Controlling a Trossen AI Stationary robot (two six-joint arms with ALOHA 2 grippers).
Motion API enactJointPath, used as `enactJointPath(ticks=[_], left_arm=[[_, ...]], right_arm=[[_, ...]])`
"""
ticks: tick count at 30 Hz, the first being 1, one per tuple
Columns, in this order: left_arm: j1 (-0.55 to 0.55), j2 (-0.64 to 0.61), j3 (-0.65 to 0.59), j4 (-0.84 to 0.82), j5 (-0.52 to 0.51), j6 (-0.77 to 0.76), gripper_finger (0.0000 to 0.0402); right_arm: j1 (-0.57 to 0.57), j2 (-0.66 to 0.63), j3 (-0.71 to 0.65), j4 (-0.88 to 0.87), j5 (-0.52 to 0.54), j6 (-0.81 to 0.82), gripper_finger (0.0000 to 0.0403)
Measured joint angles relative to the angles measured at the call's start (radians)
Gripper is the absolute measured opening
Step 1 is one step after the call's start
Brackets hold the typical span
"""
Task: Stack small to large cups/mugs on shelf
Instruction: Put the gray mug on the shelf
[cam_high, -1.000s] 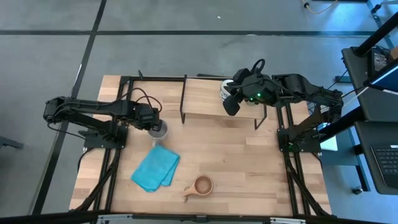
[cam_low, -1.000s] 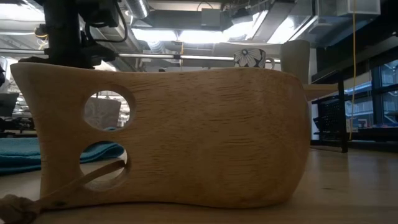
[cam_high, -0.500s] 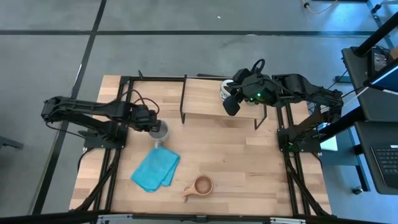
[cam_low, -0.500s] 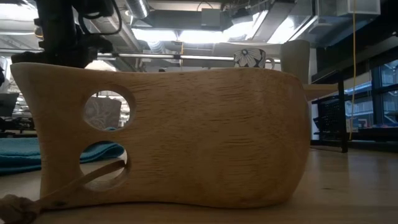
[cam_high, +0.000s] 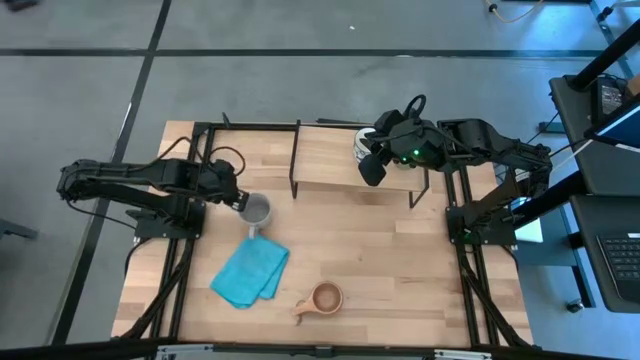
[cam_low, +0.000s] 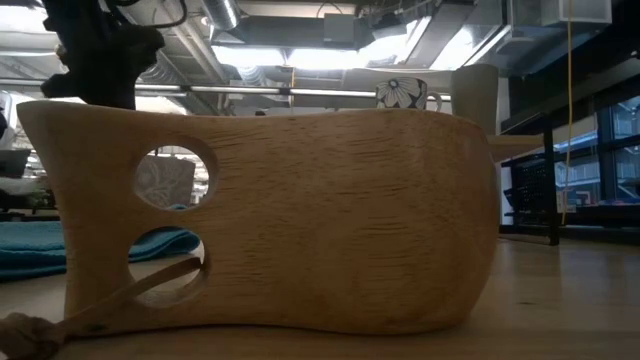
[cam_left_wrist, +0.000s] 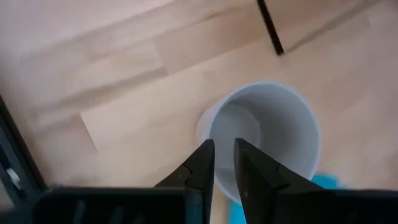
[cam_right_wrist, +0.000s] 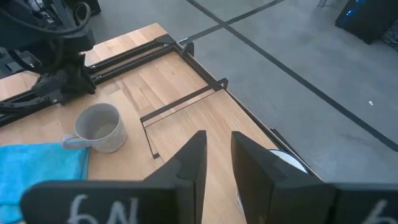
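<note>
Standing upright on the bench (cam_high: 400, 260), the grey mug (cam_high: 257, 211) sat a little below the tips of the left gripper (cam_high: 240, 200), its rim just ahead of the jaws. They stood clear of its near wall. The blue cloth (cam_high: 250, 272) lay just past the mug. The right gripper (cam_high: 372, 168) hovered over the shelf (cam_high: 330, 160) beside the white mug (cam_high: 360, 143), jaws slightly apart and empty. A shallow, off-centre bite on that thin rim could tip or spin the mug on lifting.
</note>
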Motion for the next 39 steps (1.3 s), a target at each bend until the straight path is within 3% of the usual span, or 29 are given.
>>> enactJointPath(ticks=[5,16,39], left_arm=[[0.000,0.000,0.000,-0.001,0.018,0.253,0.0057],[0.087,0.013,0.000,0.006,0.052,0.243,0.0057],[0.090,0.184,0.000,0.077,0.069,0.344,0.0057]], right_arm=[[-0.007,0.000,0.000,0.000,0.000,0.030,0.0076],[-0.010,0.000,0.000,0.000,0.000,0.075,0.0076],[-0.009,0.000,0.000,0.009,0.000,0.105,0.0076]])
